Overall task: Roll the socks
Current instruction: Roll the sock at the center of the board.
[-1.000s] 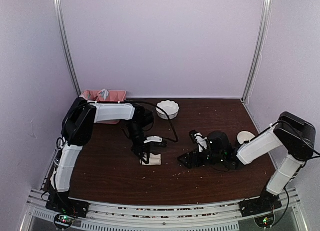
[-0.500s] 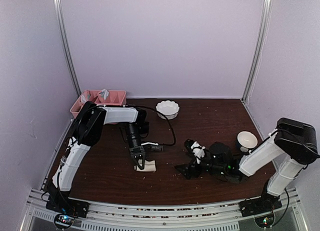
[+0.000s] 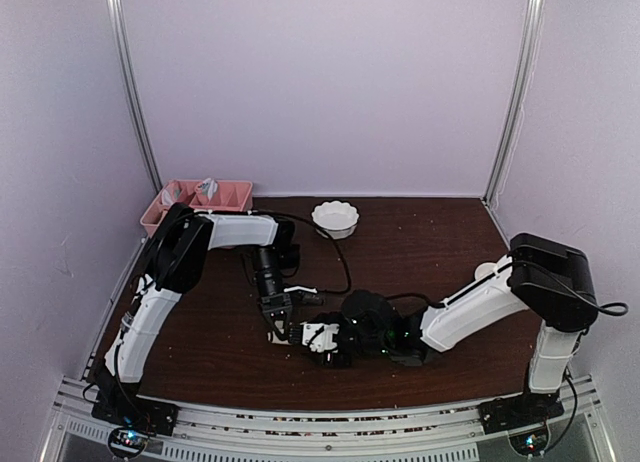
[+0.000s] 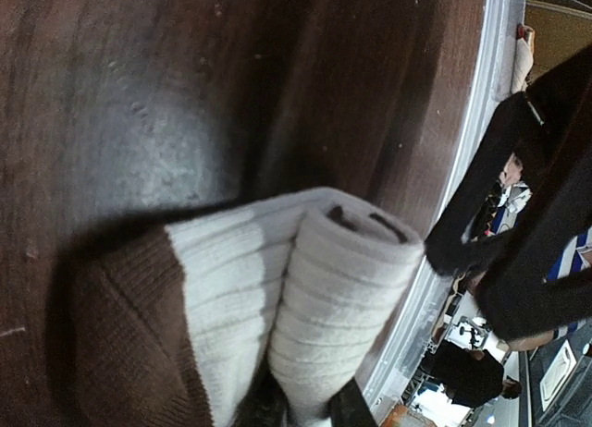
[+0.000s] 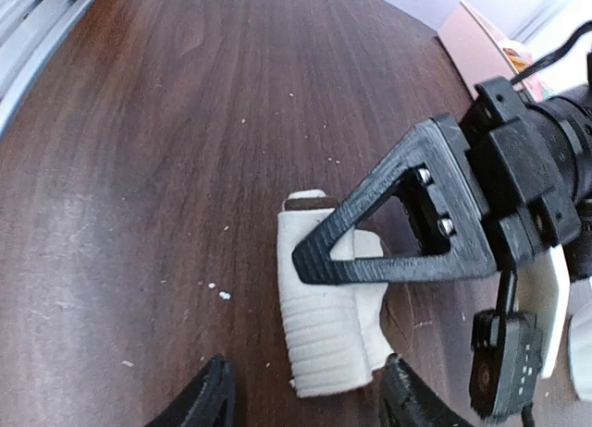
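One cream ribbed sock (image 4: 342, 288), brown-cuffed, rolled; left gripper (image 4: 305, 413) seemingly pinching.

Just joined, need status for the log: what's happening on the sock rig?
The left gripper appears to be pinching a partly rolled cream sock with a brown patch, which lies on the table near the front edge. The right gripper is open and low over the table, with the roll's end just ahead of its fingers. No second sock shows in any view.

White scalloped bowl (image 3: 335, 219) at table (image 3: 430, 232) back centre; pink bin (image 3: 235, 192) back-left corner; crumbs (image 5: 215, 288) scattered.
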Controlling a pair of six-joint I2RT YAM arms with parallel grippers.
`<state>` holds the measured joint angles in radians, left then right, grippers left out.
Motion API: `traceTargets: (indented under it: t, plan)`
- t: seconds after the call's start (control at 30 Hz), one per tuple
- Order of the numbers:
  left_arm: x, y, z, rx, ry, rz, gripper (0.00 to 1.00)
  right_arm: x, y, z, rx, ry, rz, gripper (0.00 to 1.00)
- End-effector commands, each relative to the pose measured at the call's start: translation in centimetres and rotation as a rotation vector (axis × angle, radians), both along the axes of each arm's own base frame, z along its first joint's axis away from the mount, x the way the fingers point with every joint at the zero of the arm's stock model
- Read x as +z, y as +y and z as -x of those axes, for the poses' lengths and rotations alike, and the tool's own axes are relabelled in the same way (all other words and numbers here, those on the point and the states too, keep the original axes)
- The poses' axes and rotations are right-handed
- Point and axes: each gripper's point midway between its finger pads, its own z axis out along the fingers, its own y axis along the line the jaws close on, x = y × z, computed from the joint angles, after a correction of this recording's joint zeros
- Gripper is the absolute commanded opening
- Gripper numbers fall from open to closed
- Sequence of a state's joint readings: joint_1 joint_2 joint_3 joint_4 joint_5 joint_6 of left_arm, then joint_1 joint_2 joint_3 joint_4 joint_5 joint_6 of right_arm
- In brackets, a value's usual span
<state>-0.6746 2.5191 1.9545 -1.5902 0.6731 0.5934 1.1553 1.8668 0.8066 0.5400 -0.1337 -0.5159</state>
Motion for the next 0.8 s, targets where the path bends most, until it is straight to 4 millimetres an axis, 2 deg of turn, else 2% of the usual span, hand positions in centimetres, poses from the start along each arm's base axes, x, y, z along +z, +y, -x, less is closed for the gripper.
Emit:
traceTargets:
  t: [0.0,0.23,0.33,0.4,0.47,0.5,0.53,0.57,0.77]
  plan:
    - [-7.5,2.7,-2.2,-0.105,-0.172,-0.145,0.1,-1.9,1.0,-1.2,0.046,-0.079,0.124,0.49]
    - [-7.4,2.7,-2.0,-0.124,-0.169,-0.129,0.1,-3.7,1.8,-3.0,0.043,-0.082,0.195,0.38]
    - [-6.7,2.3,-2.2,-0.127,-0.178,-0.097,0.12,-4.5,1.6,-3.2,0.038,-0.049,0.214,0.23]
    - [-6.0,2.0,-2.5,-0.128,-0.206,-0.065,0.17,-5.1,1.2,-3.1,0.039,-0.007,0.227,0.11]
    - [-5.2,1.8,-3.2,-0.123,-0.267,-0.043,0.42,-5.6,0.9,-2.9,0.041,0.04,0.24,0.03]
    - [-4.7,1.7,-3.6,-0.123,-0.306,-0.032,0.76,-5.8,0.8,-2.6,0.047,0.066,0.244,0.01]
    - [-4.0,1.7,-4.0,-0.122,-0.345,-0.02,0.95,-6.2,0.6,-2.4,0.052,0.095,0.253,0.0]
    - [-3.1,1.6,-4.5,-0.115,-0.391,-0.005,0.98,-6.7,0.3,-2.2,0.05,0.125,0.262,0.0]
    - [2.3,2.4,-8.7,-0.005,-0.716,0.075,0.98,-8.8,-1.2,-1.1,0.013,0.33,0.286,0.0]
